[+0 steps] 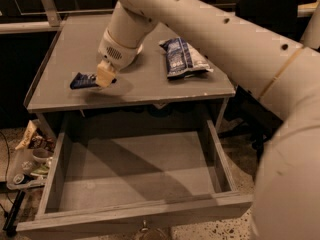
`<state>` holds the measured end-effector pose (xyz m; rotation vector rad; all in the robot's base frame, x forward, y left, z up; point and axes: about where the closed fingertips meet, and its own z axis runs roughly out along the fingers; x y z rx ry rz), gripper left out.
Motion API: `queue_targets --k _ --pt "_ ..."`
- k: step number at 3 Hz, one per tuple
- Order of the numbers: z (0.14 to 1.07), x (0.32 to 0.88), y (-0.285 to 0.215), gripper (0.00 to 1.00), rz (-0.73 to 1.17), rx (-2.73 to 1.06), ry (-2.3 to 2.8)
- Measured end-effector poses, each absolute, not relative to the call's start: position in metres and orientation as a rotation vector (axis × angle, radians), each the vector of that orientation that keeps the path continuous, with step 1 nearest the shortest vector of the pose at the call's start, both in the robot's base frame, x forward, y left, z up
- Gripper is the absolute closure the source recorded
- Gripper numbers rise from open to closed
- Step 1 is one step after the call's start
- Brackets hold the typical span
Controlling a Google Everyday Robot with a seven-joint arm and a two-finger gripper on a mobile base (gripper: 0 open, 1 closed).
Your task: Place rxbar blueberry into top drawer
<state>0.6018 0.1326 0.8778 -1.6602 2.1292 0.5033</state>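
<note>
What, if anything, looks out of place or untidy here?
Only one thing: loose wrappers and clutter lie in a clear plastic bin left of the top drawer. Over the table, the gripper holds the rxbar blueberry; nothing is spilled.

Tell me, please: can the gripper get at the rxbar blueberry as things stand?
Yes, it already holds it. The gripper is low over the table, at the end of the rxbar blueberry that is nearer the chip bag. Nothing lies between them; the chip bag lies well apart.
</note>
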Motion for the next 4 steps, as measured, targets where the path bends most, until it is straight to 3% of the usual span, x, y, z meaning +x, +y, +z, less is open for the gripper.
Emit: queue_targets --k 2,4 --pt "0.888 0.532 0.084 1.00 0.393 -1.436 2.112" --pt "0.837 0.502 0.068 1.00 0.351 -1.323 2.179"
